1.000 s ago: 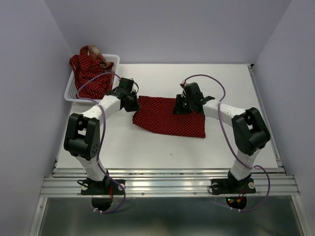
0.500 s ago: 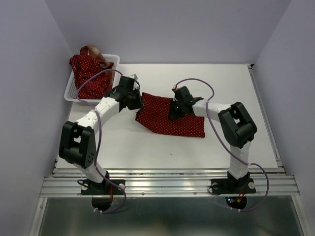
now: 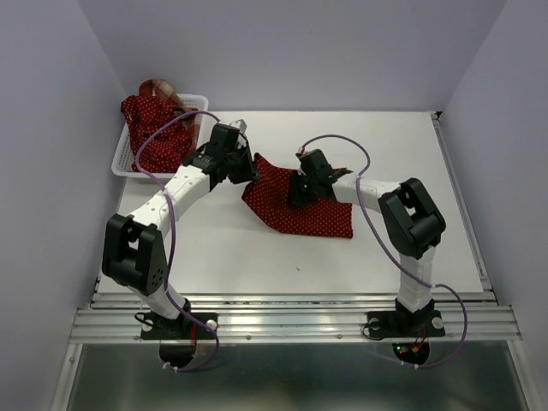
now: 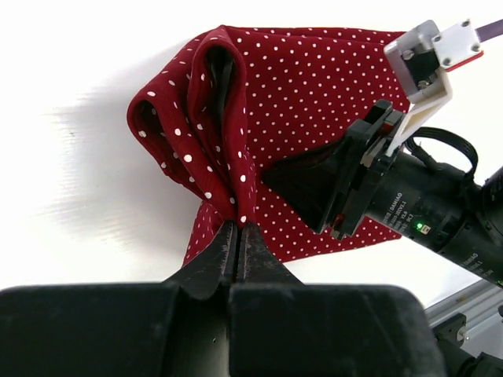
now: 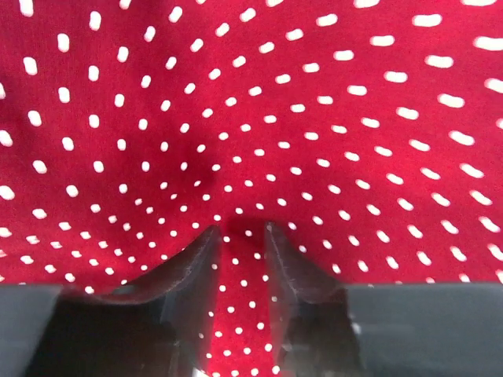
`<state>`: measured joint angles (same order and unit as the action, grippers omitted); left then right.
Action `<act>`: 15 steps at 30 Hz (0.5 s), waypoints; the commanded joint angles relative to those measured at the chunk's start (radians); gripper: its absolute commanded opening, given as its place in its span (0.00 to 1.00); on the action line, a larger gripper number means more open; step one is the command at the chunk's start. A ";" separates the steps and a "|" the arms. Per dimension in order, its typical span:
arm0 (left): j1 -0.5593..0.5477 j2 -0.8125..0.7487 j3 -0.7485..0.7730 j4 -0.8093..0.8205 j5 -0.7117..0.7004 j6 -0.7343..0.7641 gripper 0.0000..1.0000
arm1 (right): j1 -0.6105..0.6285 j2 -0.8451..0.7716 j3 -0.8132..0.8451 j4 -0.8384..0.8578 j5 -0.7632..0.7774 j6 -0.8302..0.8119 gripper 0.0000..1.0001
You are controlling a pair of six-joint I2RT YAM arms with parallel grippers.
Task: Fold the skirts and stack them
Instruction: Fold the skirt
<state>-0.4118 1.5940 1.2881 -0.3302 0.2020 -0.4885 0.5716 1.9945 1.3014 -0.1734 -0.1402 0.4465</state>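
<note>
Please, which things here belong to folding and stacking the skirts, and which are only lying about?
Belong to the job:
- spread polka-dot skirt, pinched by the left gripper, with the right gripper on it
- second polka-dot skirt and plaid skirt, heaped in the white basket

Only there:
- the white basket itself
- the table

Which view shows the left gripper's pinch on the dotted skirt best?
Left wrist: the left gripper is shut on a bunched fold of the dotted skirt, seen close up. Top external shows it only small, at the skirt's left corner, with the grip itself hidden. Right wrist shows only dotted cloth, no left gripper.
</note>
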 commanded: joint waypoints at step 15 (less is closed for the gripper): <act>-0.018 -0.063 0.068 -0.029 -0.046 0.010 0.00 | -0.231 -0.378 -0.191 -0.173 0.289 0.008 1.00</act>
<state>-0.4202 1.5936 1.2984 -0.3599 0.1688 -0.4908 0.3660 1.6234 1.1648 -0.2813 0.0990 0.4530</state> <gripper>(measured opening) 0.041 0.995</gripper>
